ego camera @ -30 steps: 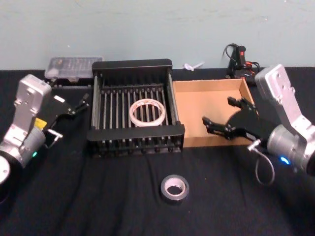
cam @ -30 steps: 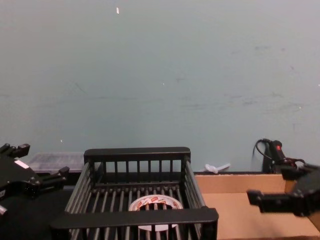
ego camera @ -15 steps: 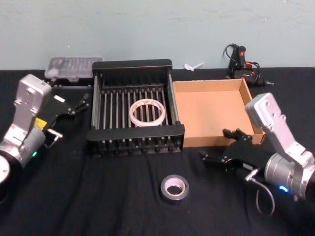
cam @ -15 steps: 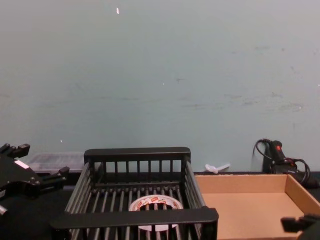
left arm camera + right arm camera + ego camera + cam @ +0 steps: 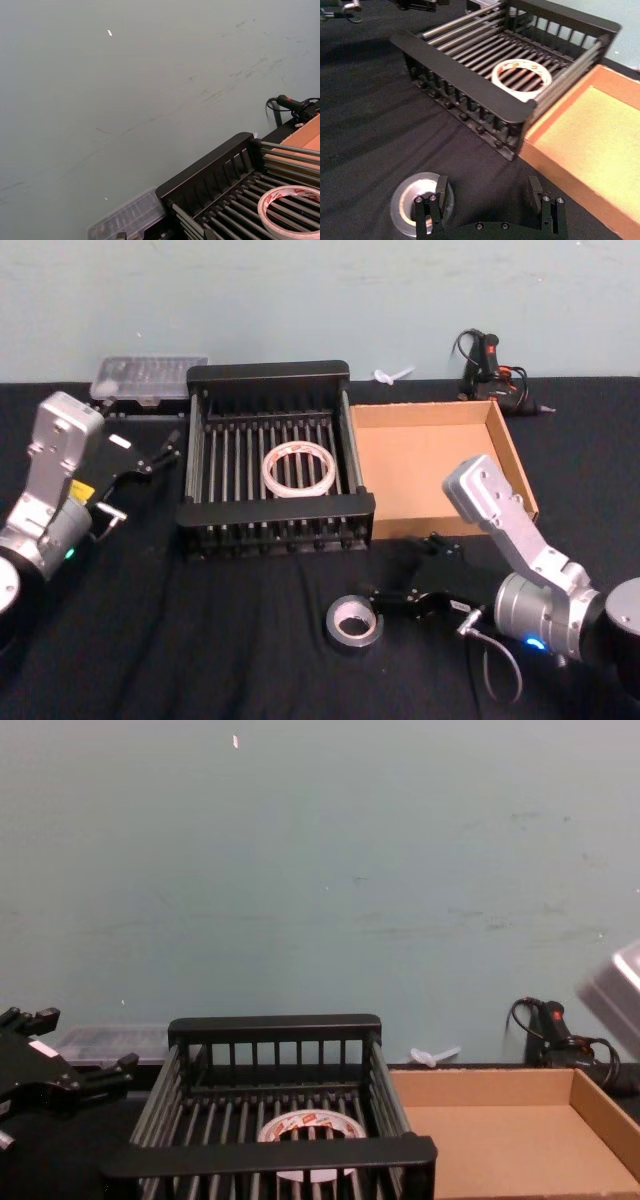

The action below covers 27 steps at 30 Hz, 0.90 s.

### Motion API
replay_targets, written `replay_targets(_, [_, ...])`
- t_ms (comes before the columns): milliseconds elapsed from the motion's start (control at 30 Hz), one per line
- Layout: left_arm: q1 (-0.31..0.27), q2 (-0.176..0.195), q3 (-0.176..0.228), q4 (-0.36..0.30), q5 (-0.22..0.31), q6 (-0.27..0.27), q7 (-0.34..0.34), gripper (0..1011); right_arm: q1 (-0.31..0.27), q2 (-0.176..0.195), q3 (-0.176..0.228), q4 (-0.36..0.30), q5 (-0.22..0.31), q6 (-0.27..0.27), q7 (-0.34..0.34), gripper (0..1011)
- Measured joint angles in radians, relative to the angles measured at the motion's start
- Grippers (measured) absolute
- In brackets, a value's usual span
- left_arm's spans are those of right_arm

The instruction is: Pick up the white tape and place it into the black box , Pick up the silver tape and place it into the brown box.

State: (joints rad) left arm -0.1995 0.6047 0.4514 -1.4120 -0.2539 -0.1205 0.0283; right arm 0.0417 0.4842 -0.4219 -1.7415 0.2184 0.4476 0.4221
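Black cloth covers the table [image 5: 200, 640], and on it sit the two containers side by side, their walls touching. The black box [image 5: 275, 515] is the slatted crate on the left; the brown box [image 5: 440, 455], a shallow cardboard tray, lies to its right. Inside the black box the white tape [image 5: 299, 468] rests flat on the barred floor, right of centre; the chest view shows it low behind the near rim [image 5: 312, 1132], and the right wrist view shows it near the corner by the tray [image 5: 522, 76].

The right claw [image 5: 405, 585] is low over the table in front of the brown box, fingers spread wide apart, holding nothing. Its left-hand finger [image 5: 439, 192] is at the rim of the silver tape [image 5: 354, 624], which lies flat on the cloth in front of the black box.

The left claw [image 5: 165, 452] hangs left of the black box, fingers apart and empty. Behind it sits a clear plastic case [image 5: 150, 375].
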Motion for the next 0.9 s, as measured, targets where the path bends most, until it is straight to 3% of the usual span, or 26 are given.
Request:
replay_targets(467, [0.0,0.0,0.0,0.0,0.0,0.0,0.0,1001,0.046,-0.01,-0.054,0.035,-0.011,0.028,0.016,1003])
replay_targets(900, [0.0,0.0,0.0,0.0,0.0,0.0,0.0,1001,0.055,-0.005,-0.071,0.041,-0.015,0.051,0.021,1002])
